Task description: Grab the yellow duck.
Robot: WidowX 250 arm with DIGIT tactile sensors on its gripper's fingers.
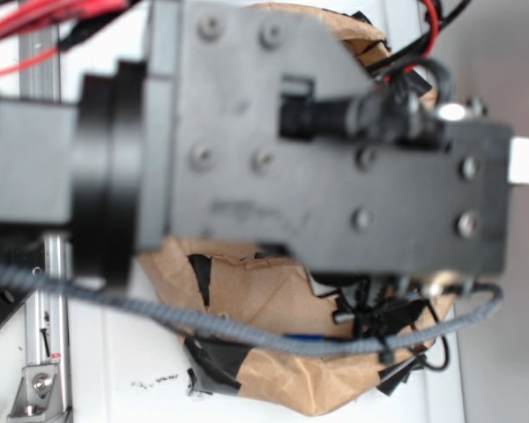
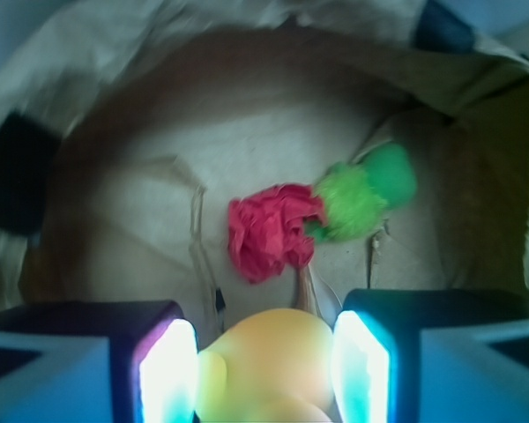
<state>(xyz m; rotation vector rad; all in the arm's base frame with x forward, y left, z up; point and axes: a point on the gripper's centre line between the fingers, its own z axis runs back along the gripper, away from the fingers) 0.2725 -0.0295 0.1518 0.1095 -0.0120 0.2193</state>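
Note:
In the wrist view the yellow duck [image 2: 269, 366] appears as a glossy, blurred yellow shape at the bottom centre. It fills the gap between my gripper's [image 2: 266, 374] two glowing pads [image 2: 167, 370] and touches both. The gripper is shut on it, above the floor of a brown paper bag [image 2: 132, 203]. In the exterior view the black arm [image 1: 335, 150] fills the frame and hides the duck and the fingers.
A crumpled red object [image 2: 269, 233] lies on the bag floor, touching a fuzzy lime-green plush toy [image 2: 361, 198] to its right. The bag's walls rise all round, patched with black tape [image 2: 13, 172]. Under the arm the bag [image 1: 273, 300] shows, with a grey cable [image 1: 247, 326] across it.

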